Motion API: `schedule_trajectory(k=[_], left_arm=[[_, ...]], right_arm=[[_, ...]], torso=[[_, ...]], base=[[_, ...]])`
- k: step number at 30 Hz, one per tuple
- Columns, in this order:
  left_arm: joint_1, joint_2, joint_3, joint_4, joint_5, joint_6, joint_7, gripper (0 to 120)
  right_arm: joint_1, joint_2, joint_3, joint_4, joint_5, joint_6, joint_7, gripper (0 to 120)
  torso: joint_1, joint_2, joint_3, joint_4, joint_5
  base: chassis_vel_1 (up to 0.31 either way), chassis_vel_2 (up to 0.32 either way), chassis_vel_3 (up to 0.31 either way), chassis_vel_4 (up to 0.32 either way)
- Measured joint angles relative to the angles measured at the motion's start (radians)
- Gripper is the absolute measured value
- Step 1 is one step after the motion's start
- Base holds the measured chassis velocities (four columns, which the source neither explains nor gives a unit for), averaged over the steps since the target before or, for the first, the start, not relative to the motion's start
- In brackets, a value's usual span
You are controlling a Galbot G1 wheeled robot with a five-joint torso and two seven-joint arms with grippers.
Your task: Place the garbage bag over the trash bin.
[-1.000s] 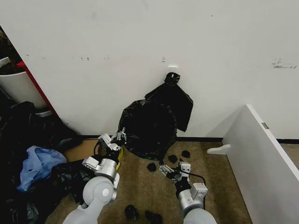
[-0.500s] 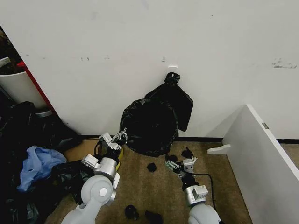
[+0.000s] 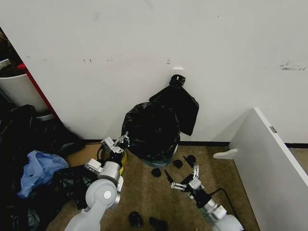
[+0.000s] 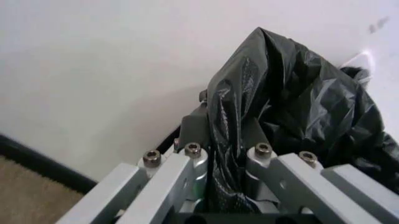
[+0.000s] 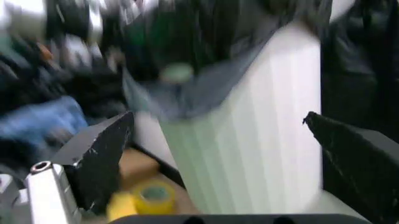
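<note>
1. Against the white wall (image 3: pixel 96 38), the trash bin (image 3: pixel 166 155) stands on the carpet with the garbage bag (image 3: pixel 151 130) draped over its top and only the upper part of its side; most of the pale bin wall shows below.
2. Behind the bin, a second flat black bag with a knotted top (image 3: pixel 179 103) hangs on the wall, touching the garbage bag's upper edge.
3. Beside the bin toward the robot's left lie a yellow tape roll (image 5: pixel 153 198), a patch of cardboard (image 3: pixel 84 155), a heap of black bags with blue plastic (image 3: pixel 38 168) and a larger white tub with a red pole (image 3: pixel 19 89).
4. Small black scraps (image 3: pixel 178 163) litter the carpet in front of the bin, between it and the right gripper (image 3: pixel 184 179); a white partition (image 3: pixel 269 163) stands well off to the robot's right.
5. At the bin's left side, the left gripper (image 3: pixel 121 143) has its fingers (image 4: pixel 187 168) pinched on a fold of the garbage bag, which runs up between them.
6. Right gripper fingers (image 5: pixel 103 154) are spread wide, pointing at the bin's bare lower wall, with nothing between them and clear of the bag.
</note>
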Motion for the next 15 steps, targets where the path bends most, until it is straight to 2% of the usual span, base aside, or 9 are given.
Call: schedule_trajectory(k=[1, 4, 5, 7, 9, 11, 12, 13, 15], left_arm=[[0.002, 0.001, 0.000, -0.002, 0.000, 0.012, -0.014, 5], [0.011, 0.009, -0.001, -0.008, -0.008, 0.058, -0.046, 5], [0.017, 0.014, 0.001, -0.011, -0.012, 0.098, -0.068, 5], [0.020, 0.016, 0.004, -0.011, -0.013, 0.115, -0.079, 5], [0.031, 0.021, 0.028, -0.006, -0.015, 0.180, -0.123, 5], [0.036, 0.017, 0.041, 0.008, -0.017, 0.195, -0.134, 5], [0.037, 0.011, 0.045, 0.016, -0.020, 0.202, -0.137, 5], [0.037, 0.011, 0.045, 0.016, -0.020, 0.202, -0.137, 5], [0.038, 0.000, 0.052, 0.030, -0.027, 0.218, -0.147, 5]], right_arm=[[0.002, 0.002, 0.014, 0.001, 0.100, 0.005, -0.090, 100], [0.008, 0.009, 0.045, 0.024, 0.266, 0.011, -0.192, 100], [0.010, 0.013, 0.054, 0.044, 0.305, 0.012, -0.182, 100], [0.011, 0.016, 0.057, 0.054, 0.312, 0.012, -0.166, 100], [0.012, 0.034, 0.069, 0.128, 0.268, -0.007, 0.044, 100], [0.015, 0.048, 0.069, 0.179, 0.203, -0.038, 0.242, 100], [0.017, 0.054, 0.067, 0.198, 0.180, -0.051, 0.312, 100], [0.017, 0.054, 0.067, 0.198, 0.180, -0.051, 0.312, 100], [0.017, 0.065, 0.059, 0.223, 0.144, -0.071, 0.399, 100]], torso=[[0.000, 0.000, 0.000, -0.0001, -0.0003], [0.000, 0.000, 0.000, 0.0000, -0.0002], [0.000, 0.000, 0.000, 0.0001, -0.0001], [0.000, 0.000, 0.000, 0.0002, 0.0000], [0.000, 0.000, 0.000, -0.0001, -0.0005], [0.000, 0.000, 0.000, 0.0000, -0.0001], [0.000, 0.000, 0.000, 0.0001, -0.0002], [0.000, 0.000, 0.000, 0.0001, -0.0002], [0.000, 0.000, 0.000, 0.0001, -0.0004]], base=[[0.000, 0.000, 0.000, 0.000], [0.000, 0.000, 0.000, 0.000], [0.000, 0.000, 0.000, 0.000], [0.000, 0.000, 0.000, 0.000], [0.000, 0.000, 0.000, 0.000], [0.000, 0.000, 0.000, 0.000], [0.000, 0.000, 0.000, 0.000], [0.000, 0.000, 0.000, 0.000], [0.000, 0.000, 0.000, 0.000]])
